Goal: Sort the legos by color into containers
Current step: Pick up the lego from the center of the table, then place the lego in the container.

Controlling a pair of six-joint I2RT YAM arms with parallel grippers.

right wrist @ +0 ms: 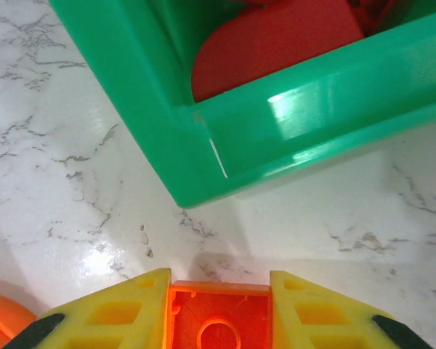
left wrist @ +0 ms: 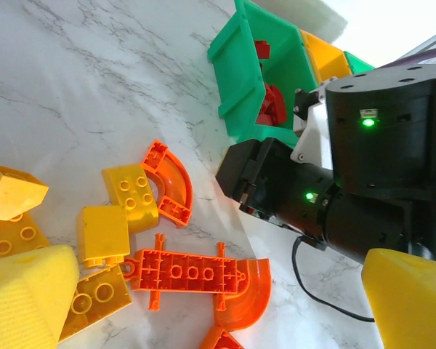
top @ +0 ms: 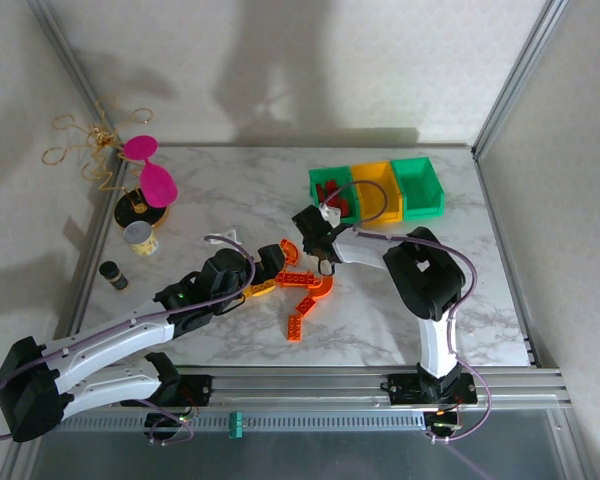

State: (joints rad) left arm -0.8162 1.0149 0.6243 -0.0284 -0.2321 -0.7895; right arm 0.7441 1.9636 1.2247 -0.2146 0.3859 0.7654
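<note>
Right gripper point(right wrist: 218, 285): jaws clamped on an orange brick point(right wrist: 218, 327), just off a corner of the green bin point(right wrist: 312, 102) that holds red bricks point(right wrist: 276, 36). From this close I cannot tell whether the brick is clear of the tabletop point(right wrist: 73, 182). Left gripper point(left wrist: 218, 298): jaws wide apart over the loose orange and yellow legos point(left wrist: 189, 273) mid-tabletop. The three containers point(top: 376, 190) stand in a row toward the far right corner.
</note>
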